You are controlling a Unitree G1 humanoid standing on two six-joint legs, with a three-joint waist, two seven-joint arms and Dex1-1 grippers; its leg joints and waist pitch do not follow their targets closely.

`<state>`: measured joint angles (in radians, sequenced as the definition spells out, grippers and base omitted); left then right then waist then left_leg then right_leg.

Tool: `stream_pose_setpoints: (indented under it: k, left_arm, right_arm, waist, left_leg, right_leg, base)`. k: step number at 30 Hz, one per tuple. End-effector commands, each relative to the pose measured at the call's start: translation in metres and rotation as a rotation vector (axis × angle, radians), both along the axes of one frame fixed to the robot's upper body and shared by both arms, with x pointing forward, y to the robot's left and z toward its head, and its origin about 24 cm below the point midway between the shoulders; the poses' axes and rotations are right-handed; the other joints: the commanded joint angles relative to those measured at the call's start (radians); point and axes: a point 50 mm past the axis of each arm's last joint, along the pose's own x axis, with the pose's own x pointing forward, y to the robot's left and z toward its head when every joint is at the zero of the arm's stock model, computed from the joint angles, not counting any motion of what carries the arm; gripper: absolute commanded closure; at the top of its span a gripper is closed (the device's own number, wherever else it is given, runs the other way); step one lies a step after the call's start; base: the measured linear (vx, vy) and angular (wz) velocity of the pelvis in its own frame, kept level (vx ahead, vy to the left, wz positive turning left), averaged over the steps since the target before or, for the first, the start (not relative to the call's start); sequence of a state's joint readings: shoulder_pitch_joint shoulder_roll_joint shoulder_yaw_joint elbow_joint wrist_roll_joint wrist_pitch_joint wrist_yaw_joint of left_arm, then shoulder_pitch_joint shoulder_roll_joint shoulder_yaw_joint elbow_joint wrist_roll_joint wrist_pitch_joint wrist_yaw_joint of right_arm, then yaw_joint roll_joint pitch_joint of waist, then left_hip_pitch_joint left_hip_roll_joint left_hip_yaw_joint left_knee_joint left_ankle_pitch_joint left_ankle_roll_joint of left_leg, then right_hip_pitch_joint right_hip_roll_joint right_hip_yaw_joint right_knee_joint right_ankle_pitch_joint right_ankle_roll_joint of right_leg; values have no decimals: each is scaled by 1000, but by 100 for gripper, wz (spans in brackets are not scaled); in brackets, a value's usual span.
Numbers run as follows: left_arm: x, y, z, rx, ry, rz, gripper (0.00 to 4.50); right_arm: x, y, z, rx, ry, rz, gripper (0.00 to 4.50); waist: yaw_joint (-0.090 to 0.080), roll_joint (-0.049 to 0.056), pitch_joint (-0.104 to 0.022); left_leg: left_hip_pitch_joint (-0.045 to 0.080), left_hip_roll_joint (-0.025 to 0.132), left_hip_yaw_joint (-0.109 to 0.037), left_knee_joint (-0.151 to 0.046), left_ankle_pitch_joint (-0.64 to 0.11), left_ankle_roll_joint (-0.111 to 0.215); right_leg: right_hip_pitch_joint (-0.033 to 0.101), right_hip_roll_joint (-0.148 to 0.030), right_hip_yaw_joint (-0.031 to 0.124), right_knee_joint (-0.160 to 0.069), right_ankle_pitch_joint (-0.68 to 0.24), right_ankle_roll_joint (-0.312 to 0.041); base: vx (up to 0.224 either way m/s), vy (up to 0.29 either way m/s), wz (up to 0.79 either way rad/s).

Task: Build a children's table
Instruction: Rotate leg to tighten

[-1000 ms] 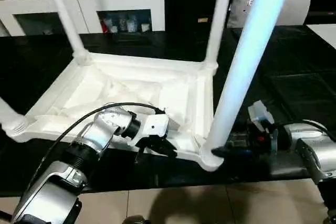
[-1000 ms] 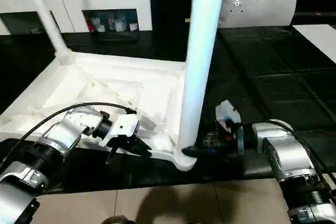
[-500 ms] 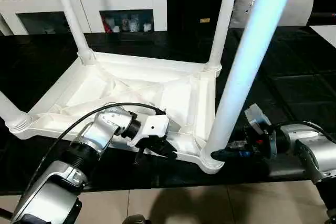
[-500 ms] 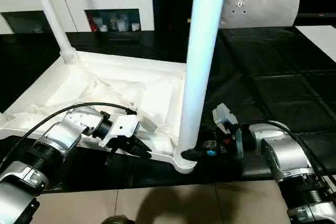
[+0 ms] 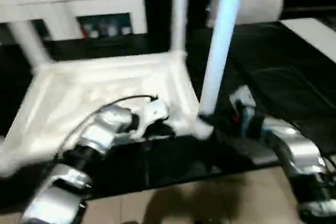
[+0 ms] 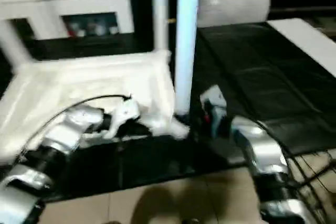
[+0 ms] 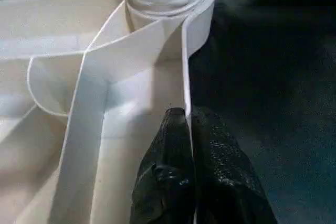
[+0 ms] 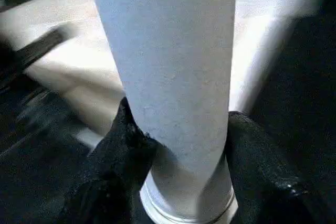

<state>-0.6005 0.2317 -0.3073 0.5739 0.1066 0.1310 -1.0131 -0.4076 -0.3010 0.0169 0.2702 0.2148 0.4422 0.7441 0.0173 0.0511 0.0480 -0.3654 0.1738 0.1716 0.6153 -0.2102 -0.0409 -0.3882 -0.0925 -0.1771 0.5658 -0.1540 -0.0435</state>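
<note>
Two wrist views give us what the head views blur: left gripper [image 7: 188,129] pinched shut on the upturned table's rim [image 7: 185,72], right gripper [image 8: 178,150] clasping the near leg [image 8: 168,61] low down, forearms reaching forward

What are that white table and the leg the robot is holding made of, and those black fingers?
The table top looks like moulded white plastic: thin ribs, rounded edges, soft sheen. The leg seems the same plastic, smooth and faintly speckled up close. The fingers of the left gripper look like black rubber or rubbery plastic, with a grainy, slightly glossy skin; which one I can't tell.
</note>
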Motion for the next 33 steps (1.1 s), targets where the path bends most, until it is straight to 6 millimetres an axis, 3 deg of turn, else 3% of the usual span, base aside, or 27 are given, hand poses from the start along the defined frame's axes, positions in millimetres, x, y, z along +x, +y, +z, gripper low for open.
stream_pose_setpoints:
  k: [1, 3, 5, 8, 10, 13, 14, 18, 22, 30, 31, 33]
  left_arm:
    - [-8, -33, 12, -81, -42, -99, 450]
    - [-9, -43, 15, -125, -35, -77, 450]
    - [-9, -50, 18, -144, -40, -55, 450]
    - [-7, -48, 18, -131, -55, -46, 450]
    - [-5, -41, 17, -106, -66, -44, 450]
    - [-2, -29, 15, -69, -71, -44, 450]
    - [-2, -26, 15, -60, -75, -54, 450]
    - [-4, -14, 14, -33, -98, -125, 450]
    - [-5, -7, 12, -16, -94, -172, 450]
    - [-16, 10, 10, 63, -22, -407, 450]
    - [-17, 12, 10, 70, -16, -425, 450]
    - [-19, 13, 10, 81, -6, -468, 450]
  right_arm:
    - [3, 12, -11, -27, 55, -47, 251]
    - [6, 15, -9, -26, 15, -63, 251]
    - [7, 19, -7, -1, -9, -85, 200]
    - [6, 16, -4, 34, -6, -86, 180]
    - [4, 10, -4, 29, -12, -58, 152]
    - [-3, -2, -5, -18, -23, 5, 134]
    - [-5, -5, -5, -16, -24, 26, 119]
    - [-15, -21, 3, -16, -43, 141, 89]
    - [-19, -33, 5, -72, -46, 194, 54]
    - [-42, -44, 17, -47, 40, 537, 54]
    - [-43, -44, 17, -46, 49, 560, 81]
    - [-44, -44, 16, -49, 61, 594, 92]
  waist:
    - [2, -14, -67]
    - [3, -15, -68]
    - [1, -15, -69]
    - [4, -12, -74]
    - [20, -9, -81]
    - [35, -11, -83]
    - [37, -8, -81]
    - [52, -13, -74]
    - [50, -16, -71]
    - [73, -20, -73]
    - [75, -18, -72]
    - [80, -20, -72]
  left_leg:
    - [6, 52, -31, -67, -213, 42]
    - [4, 51, -28, -66, -186, 60]
    - [-1, 55, -29, -67, -166, 76]
    - [-1, 62, -31, -68, -133, 87]
    - [-4, 69, -30, -65, -64, 113]
    - [-6, 67, -26, -61, -43, 138]
    - [-6, 67, -26, -61, -43, 140]
    - [0, 64, -22, -66, -120, 122]
    - [2, 62, -22, -67, -150, 99]
    - [1, 68, -22, -65, -136, 127]
    - [4, 71, -21, -67, -139, 125]
    - [5, 72, -21, -67, -139, 116]
  right_leg:
    - [54, -86, 53, -107, -490, -11]
    - [54, -88, 59, -103, -464, -21]
    - [55, -86, 62, -96, -427, -34]
    - [58, -88, 68, -84, -364, -64]
    - [58, -87, 77, -62, -238, -105]
    - [60, -88, 80, -52, -164, -125]
    - [60, -89, 80, -51, -165, -128]
    - [58, -87, 77, -71, -294, -92]
    - [55, -86, 74, -79, -362, -65]
    - [53, -85, 76, -72, -351, -67]
    - [50, -85, 77, -73, -358, -70]
    - [49, -87, 78, -73, -363, -76]
  base:
    - [0, 0, 0]
    - [0, 0, 0]
    - [0, 0, 0]
    - [0, 0, 0]
    - [0, 0, 0]
    - [0, 0, 0]
    - [0, 0, 0]
    - [0, 0, 0]
    - [0, 0, 0]
    - [0, 0, 0]
    - [0, 0, 0]
    - [0, 0, 0]
